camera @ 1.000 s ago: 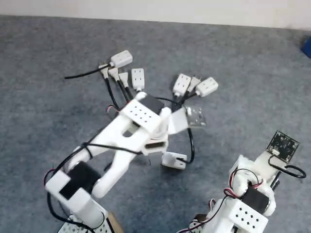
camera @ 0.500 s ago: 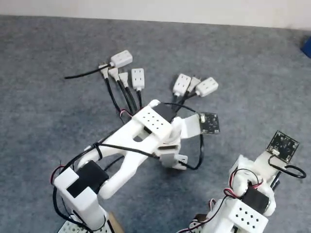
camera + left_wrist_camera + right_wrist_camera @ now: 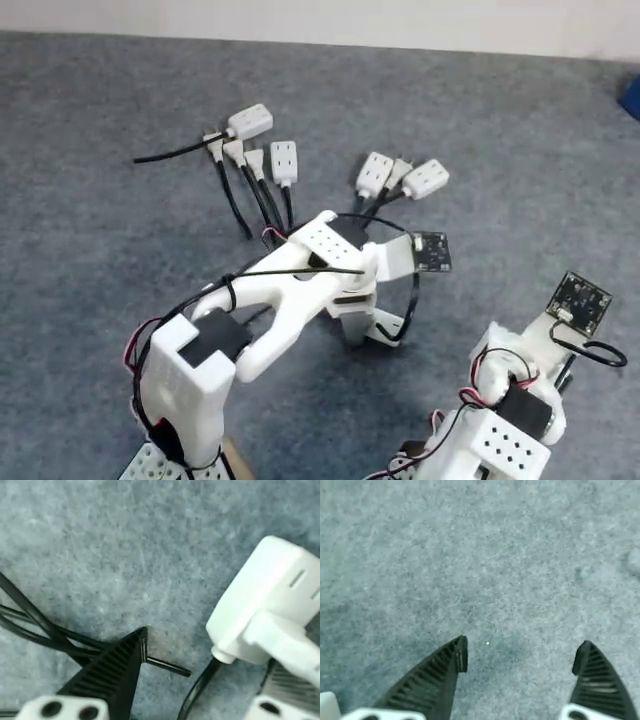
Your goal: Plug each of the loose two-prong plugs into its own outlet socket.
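left end effector (image 3: 210, 655): jaws wide, white outlet socket (image 3: 270, 590) sitting right by one jaw
right end effector (image 3: 520, 647): spread wide over grey tabletop (image 3: 470, 555)

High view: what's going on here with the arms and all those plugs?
The left claw is down at mid-table over a white socket block on a black cord. Its jaws are open and the block lies between the fingers, close to one. The other plugs and sockets lie in loose clusters farther back; whether any are mated is too small to tell. The right claw hangs open over bare grey carpet, holding nothing.
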